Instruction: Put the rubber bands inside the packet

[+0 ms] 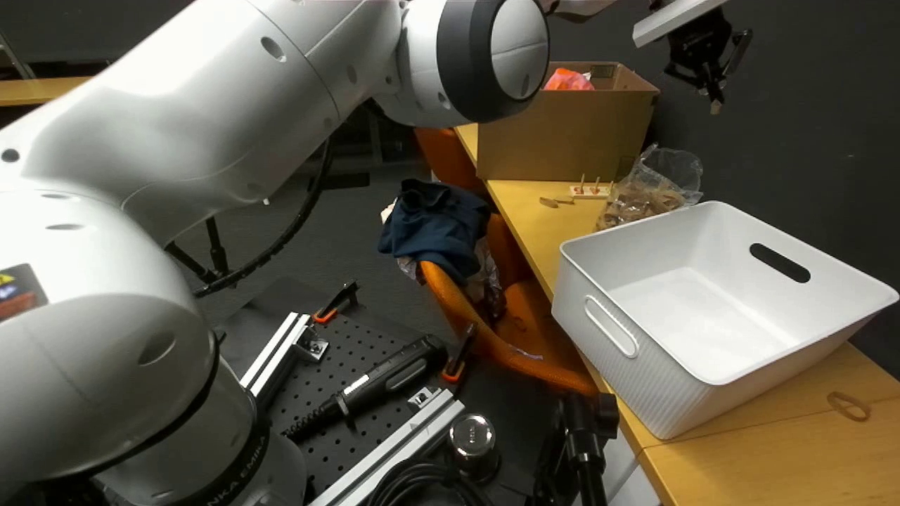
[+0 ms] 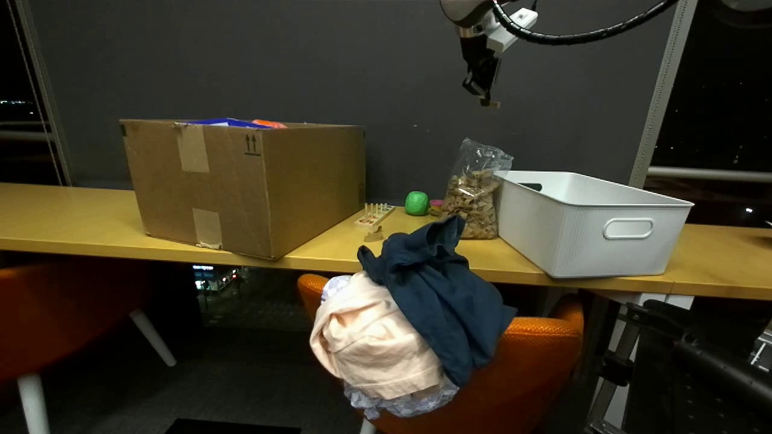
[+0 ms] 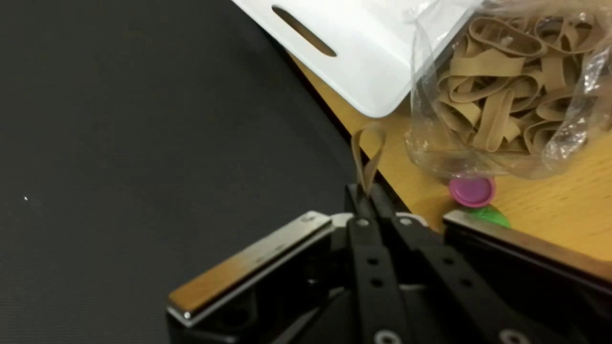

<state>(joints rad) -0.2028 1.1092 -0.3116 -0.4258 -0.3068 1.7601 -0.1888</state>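
High over the table, my gripper (image 3: 367, 193) is shut on a single tan rubber band (image 3: 368, 176), whose loop sticks out past the fingertips. In both exterior views the band (image 2: 495, 104) shows as a small tan tip under the gripper (image 1: 713, 90). The packet (image 2: 480, 155), a clear crinkly bag, stands upright with its top loose, more than half filled with rubber bands (image 3: 495, 102). In the wrist view it lies ahead and to the right of the fingers. Another rubber band (image 1: 837, 407) rests on the table beyond the tub. Small tan pieces (image 2: 374, 234) lie near the pegboard.
A white tub (image 1: 703, 316) stands right beside the packet. The brown cardboard box (image 2: 313, 187) is on its far side, with a small pegboard (image 2: 375, 214), a green ball (image 2: 416, 203) and a pink lid (image 3: 472, 192) nearby. A dark wall (image 3: 143, 143) rises behind the table.
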